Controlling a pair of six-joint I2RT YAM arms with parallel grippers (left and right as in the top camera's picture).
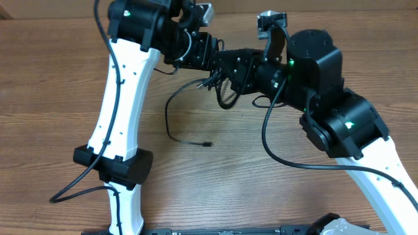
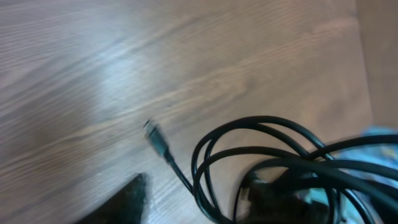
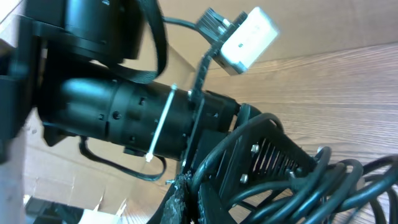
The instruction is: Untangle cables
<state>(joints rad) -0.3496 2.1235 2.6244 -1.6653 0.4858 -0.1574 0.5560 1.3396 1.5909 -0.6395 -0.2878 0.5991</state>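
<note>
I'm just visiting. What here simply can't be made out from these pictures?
Overhead: the left arm and right arm cover the cables where they bunch; the crossings are hidden.
Left wrist: blurred; the cables run off the bottom edge; the plug's type is unreadable.
Right wrist: the left arm fills the view; the cables leave the lower right corner.

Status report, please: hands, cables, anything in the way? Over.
Right hand shut at the cables. Left hand beside it, half open. Bundle between hands, one plug trailing free. Nothing blocking.
</note>
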